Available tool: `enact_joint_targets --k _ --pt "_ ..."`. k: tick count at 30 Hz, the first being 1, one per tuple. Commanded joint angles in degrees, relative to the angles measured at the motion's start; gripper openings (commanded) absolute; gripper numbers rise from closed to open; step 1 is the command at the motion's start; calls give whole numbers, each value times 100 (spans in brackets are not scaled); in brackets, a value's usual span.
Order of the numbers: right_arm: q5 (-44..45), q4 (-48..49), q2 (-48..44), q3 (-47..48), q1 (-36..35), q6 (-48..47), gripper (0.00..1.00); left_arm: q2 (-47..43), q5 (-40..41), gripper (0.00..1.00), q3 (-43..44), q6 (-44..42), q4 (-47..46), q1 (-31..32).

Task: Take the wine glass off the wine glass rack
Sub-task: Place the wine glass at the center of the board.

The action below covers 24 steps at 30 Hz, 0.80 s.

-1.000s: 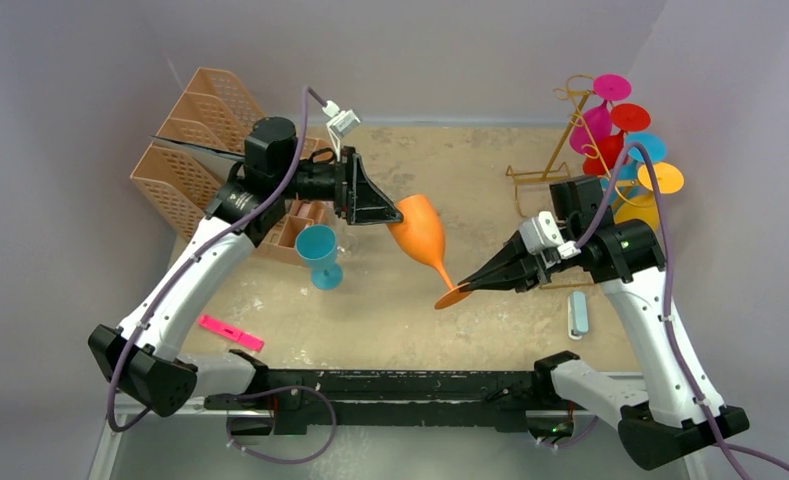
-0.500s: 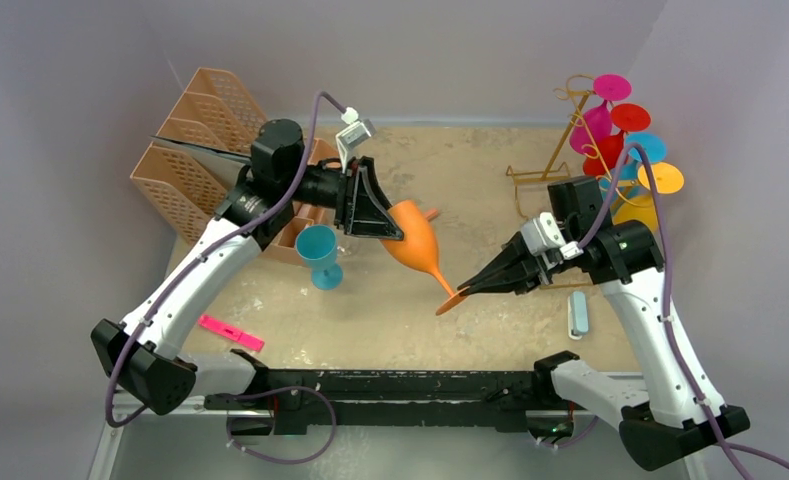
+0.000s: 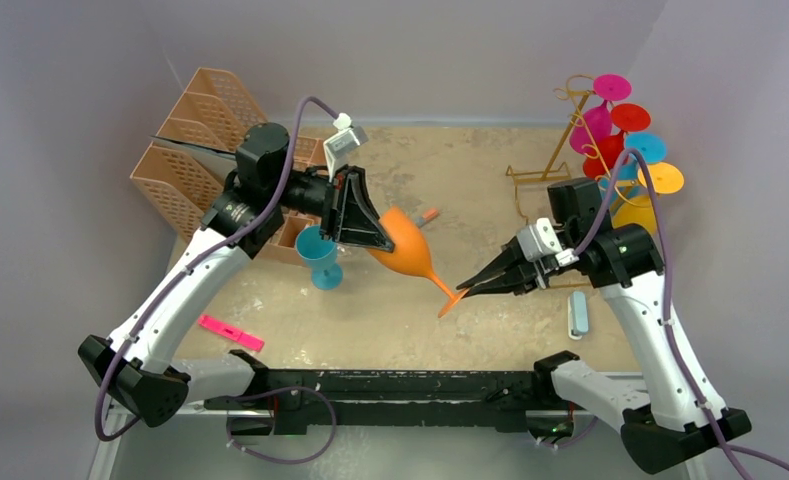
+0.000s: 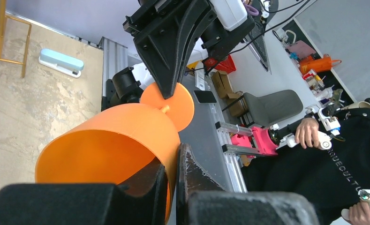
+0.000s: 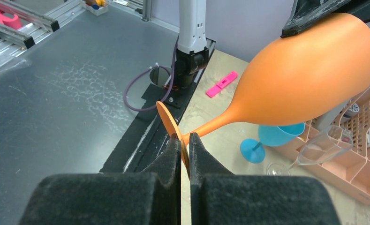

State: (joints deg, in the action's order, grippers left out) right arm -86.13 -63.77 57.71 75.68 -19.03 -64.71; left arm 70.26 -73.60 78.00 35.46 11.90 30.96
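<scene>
Right, my left gripper has its two fingers closed on the mouth of the orange wine glass. In the left wrist view, one finger sits inside the bowl and the other outside. The thin orange wall is pinched between them at the lower middle of the frame.

My right gripper has its fingers pressed together on the glass's round foot. The disc stands on edge between the pads at the centre of the right wrist view. From there the stem runs up and to the right into the bowl.

From above, the glass lies slanted in the middle of the frame. Its bowl is at the upper left, in the left gripper, and its foot is at the lower right, in the right gripper.

The wine glass rack stands at the upper right, well apart from the held glass. Pink, red, blue and orange glasses hang on its hooks.

A blue glass stands on the table just left of the held bowl, near the peach lattice organiser at the upper left. A pink strip lies at the lower left. A pale blue bar lies at the lower right, beside my right arm.
</scene>
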Motion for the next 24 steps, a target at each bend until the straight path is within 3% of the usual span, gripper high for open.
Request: enact_joint_targets --k 1,5,14,18,24 --pt "433 53 -27 52 66 367 0 -155 565 0 -14 -246 -162 71" --pt "944 -20 -5 198 48 397 10 48 621 0 145 -400 64 70" --pt "576 43 -171 77 47 391 18 -21 828 0 203 -596 448 76" --pt "595 164 -281 63 48 655 20 -231 837 0 -140 -264 -250 76" --pt "574 253 -448 18 44 844 31 -146 890 0 -92 -350 -87 70"
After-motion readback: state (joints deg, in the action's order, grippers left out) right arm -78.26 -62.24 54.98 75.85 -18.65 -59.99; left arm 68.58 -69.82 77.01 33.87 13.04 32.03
